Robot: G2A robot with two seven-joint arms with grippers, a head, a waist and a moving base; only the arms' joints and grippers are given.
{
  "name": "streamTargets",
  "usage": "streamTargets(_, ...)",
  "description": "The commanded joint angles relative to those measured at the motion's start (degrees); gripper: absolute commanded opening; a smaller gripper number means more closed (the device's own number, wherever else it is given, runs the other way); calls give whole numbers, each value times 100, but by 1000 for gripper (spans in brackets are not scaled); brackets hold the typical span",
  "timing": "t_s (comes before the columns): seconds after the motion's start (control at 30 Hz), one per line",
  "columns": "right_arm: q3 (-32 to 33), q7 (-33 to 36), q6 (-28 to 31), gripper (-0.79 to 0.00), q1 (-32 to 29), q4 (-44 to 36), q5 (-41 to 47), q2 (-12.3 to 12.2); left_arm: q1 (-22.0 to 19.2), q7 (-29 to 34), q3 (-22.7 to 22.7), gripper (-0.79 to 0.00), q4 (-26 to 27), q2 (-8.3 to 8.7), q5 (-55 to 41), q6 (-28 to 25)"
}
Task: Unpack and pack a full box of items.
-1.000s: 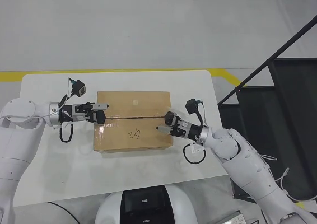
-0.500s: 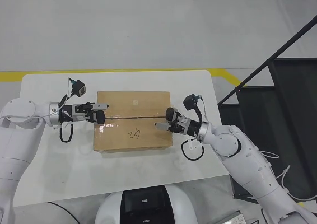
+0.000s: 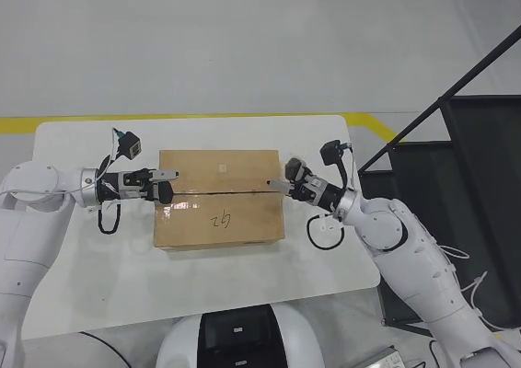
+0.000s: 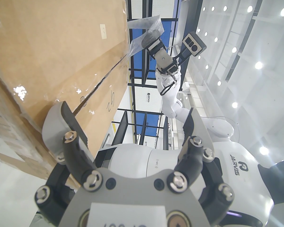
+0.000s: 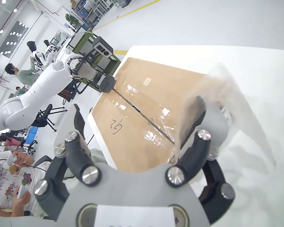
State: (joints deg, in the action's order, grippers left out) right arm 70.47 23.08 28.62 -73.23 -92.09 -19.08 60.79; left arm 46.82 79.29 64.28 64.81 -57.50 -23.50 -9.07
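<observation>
A closed cardboard box point(image 3: 219, 198) with a handwritten mark lies in the middle of the white table point(image 3: 76, 267). Its centre seam point(image 5: 142, 113) runs left to right under clear tape. My left gripper point(image 3: 164, 182) is open at the box's left end, with one finger point(image 4: 64, 116) resting on the lid beside the seam and the other in the air. My right gripper point(image 3: 285, 178) is open at the seam's right end, just off the box edge. A loose strip of clear tape point(image 5: 217, 88) clings to one of its fingers point(image 5: 194, 112); that tape point(image 4: 144, 24) also shows in the left wrist view.
A black shelf rack point(image 3: 481, 138) stands close beyond the table's right edge. A yellow floor line point(image 3: 3, 124) runs behind the table. Bare table surface lies in front of the box and to both sides of it.
My right gripper has moved from the near half of the box's right edge back and outward to the seam's end, with tape trailing from it. The left arm has stayed still.
</observation>
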Motion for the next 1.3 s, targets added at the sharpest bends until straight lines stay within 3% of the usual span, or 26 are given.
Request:
streamTargets(0.0, 43, -33, -37, -40, 0, -4, -54, -2, 0, 0, 0, 0, 0, 0, 0, 0)
streamTargets(0.03, 56, -47, -35, -179, -13, -17, -51, -2, 0, 0, 0, 0, 0, 0, 0, 0)
streamTargets(0.1, 108, -79, -29, -613, -45, -56, -84, -7, 0, 0, 0, 0, 0, 0, 0, 0)
streamTargets(0.13, 137, -116, -37, -779, -75, -87, -126, -11, 0, 0, 0, 0, 0, 0, 0, 0)
streamTargets(0.73, 403, -239, -288, -785, -739, -895, -629, -53, 0, 0, 0, 0, 0, 0, 0, 0)
streamTargets(1.27, -897, -131, -1044, -785, 165, -324, -1284, 227, 156, -226, 31, 0, 201, 15, 9, 101)
